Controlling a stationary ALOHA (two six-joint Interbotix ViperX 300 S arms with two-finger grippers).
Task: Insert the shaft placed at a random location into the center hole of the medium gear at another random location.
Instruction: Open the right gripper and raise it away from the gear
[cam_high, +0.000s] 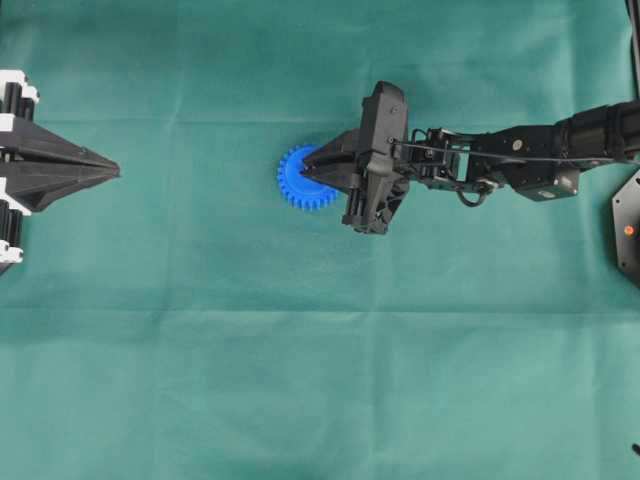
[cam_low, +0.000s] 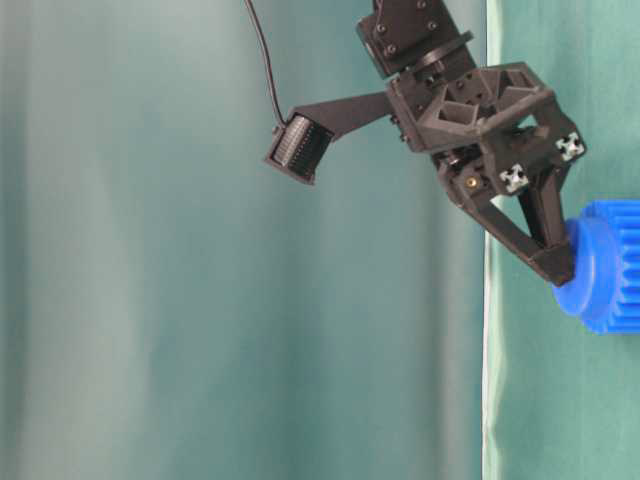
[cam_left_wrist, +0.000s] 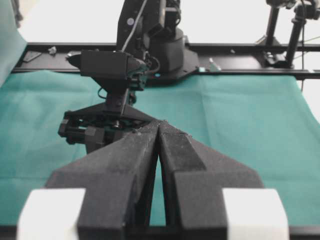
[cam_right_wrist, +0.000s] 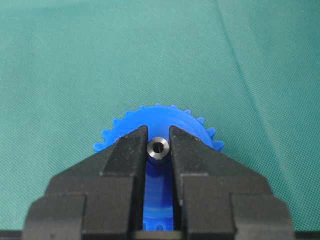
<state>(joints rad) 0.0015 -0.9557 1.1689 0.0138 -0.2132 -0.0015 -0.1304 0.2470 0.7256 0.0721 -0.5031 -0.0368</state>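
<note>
A wrinkled green cloth (cam_high: 300, 350) covers the tabletop; a black frame rail (cam_left_wrist: 250, 47) runs along its far edge, brightly lit behind.

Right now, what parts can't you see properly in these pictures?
- The center hole: hidden in every view. In the right wrist view the shaft and the right gripper fingers cover it.
- The medium gear: cut off by the right edge in the table-level view.
- Whether the shaft has entered the gear: cannot tell.
- The gear in the left wrist view: hidden behind the shut left gripper.

Blue medium gear (cam_right_wrist: 159, 125) flat on cloth, silvery shaft (cam_right_wrist: 158, 148) above it
</note>
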